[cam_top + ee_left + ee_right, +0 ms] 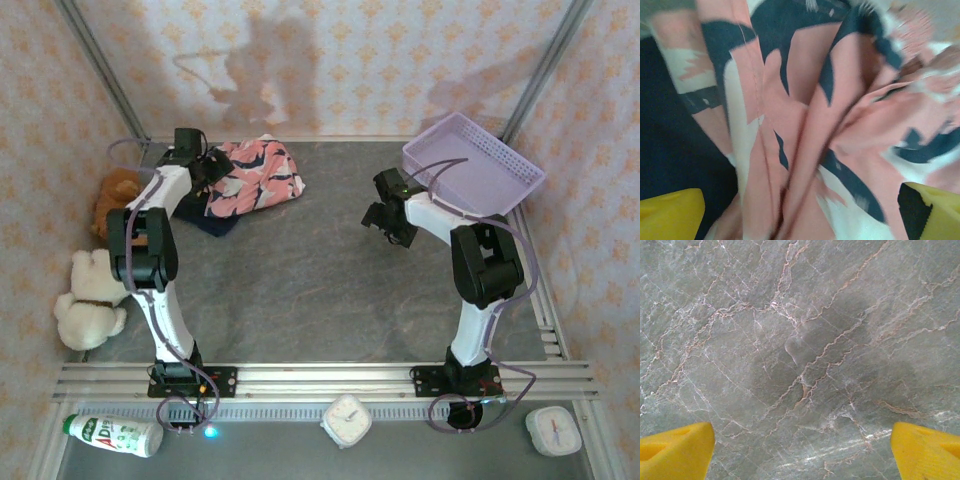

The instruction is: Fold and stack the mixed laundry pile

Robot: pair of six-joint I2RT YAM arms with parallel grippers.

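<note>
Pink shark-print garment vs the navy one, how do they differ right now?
The salmon-pink shark-print cloth garment is patterned and lies crumpled on top. The plain dark navy cloth garment sits mostly beneath it, showing at the near edge. Both are unfolded, in one pile.

Black-and-white arms (160, 300) carry pale purple cables (122, 146) and yellow jaws.

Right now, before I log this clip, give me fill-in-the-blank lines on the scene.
The left gripper is open over the ___ printed cloth. The garment beneath that cloth is ___. The right gripper is open above the bare ___. The basket sits in the far ___ corner.
Missing: pink; navy; table; right.
</note>
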